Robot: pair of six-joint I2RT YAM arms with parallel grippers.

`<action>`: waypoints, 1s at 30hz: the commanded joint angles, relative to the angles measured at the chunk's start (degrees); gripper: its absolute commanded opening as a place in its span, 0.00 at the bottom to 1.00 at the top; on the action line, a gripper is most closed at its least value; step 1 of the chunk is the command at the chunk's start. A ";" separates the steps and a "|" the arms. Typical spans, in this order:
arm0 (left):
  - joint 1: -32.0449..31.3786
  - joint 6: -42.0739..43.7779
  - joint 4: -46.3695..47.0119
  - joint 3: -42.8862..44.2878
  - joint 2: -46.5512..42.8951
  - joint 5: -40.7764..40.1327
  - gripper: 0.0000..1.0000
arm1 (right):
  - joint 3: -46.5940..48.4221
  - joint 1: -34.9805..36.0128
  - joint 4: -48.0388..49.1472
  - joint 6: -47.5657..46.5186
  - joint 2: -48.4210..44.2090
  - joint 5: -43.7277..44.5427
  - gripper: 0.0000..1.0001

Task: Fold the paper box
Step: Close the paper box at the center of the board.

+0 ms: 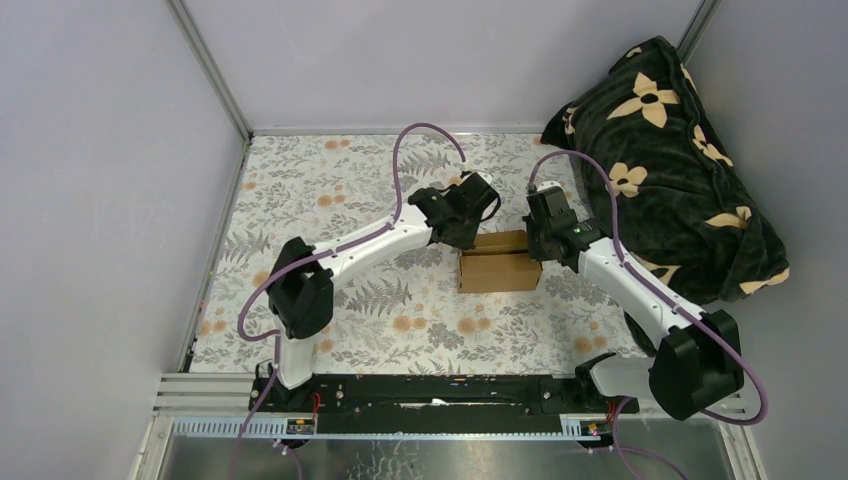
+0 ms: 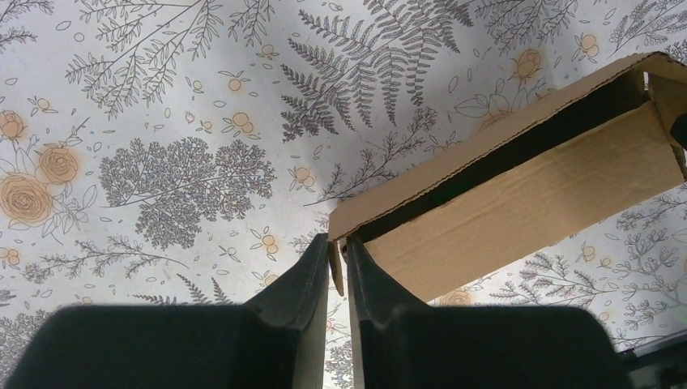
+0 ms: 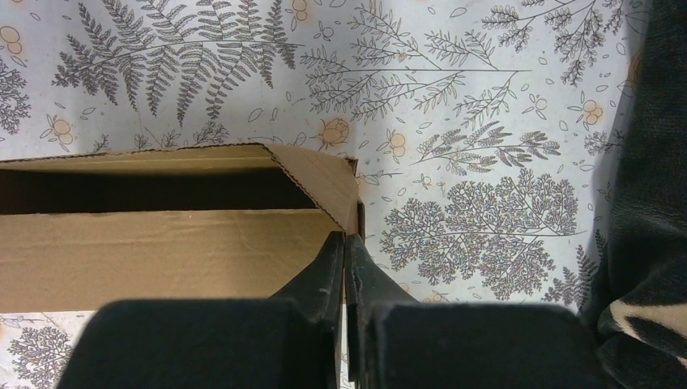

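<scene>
Box (image 1: pixel 498 268) sits right of bench (image 1: pixel 300 180) centre, top open. Left end effector (image 2: pixel 338 243) nearly closed, pinching cardboard edge at box's left end. Right end effector (image 3: pixel 346 239) fully closed at right end; grip unclear.

Soft, even light throughout; the overhead view is sharp, the wrist views blur up close.
Diffuse light from above keeps the floral surface (image 1: pixel 330 190) bright, with only faint, soft-edged shadows under the arms and no glare. The dark blanket (image 1: pixel 660 160) loses detail in its folds. In the wrist views the left claw (image 2: pixel 338 243) and right claw (image 3: pixel 346 239) are dim, slightly blurred masses near the lens, and the inside of the box (image 3: pixel 162 255) falls to near black.
</scene>
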 commanded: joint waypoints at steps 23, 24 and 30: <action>-5.04 -11.06 -2.11 3.71 2.14 -9.20 0.17 | -5.77 0.45 4.23 5.92 -5.12 0.24 0.00; -5.14 -11.31 -2.14 3.72 2.28 -9.59 0.17 | -6.07 0.45 4.28 6.19 -5.34 0.72 0.00; -5.33 -12.56 -2.05 3.98 2.75 -11.12 0.17 | -7.14 0.45 5.13 7.72 -6.43 2.31 0.00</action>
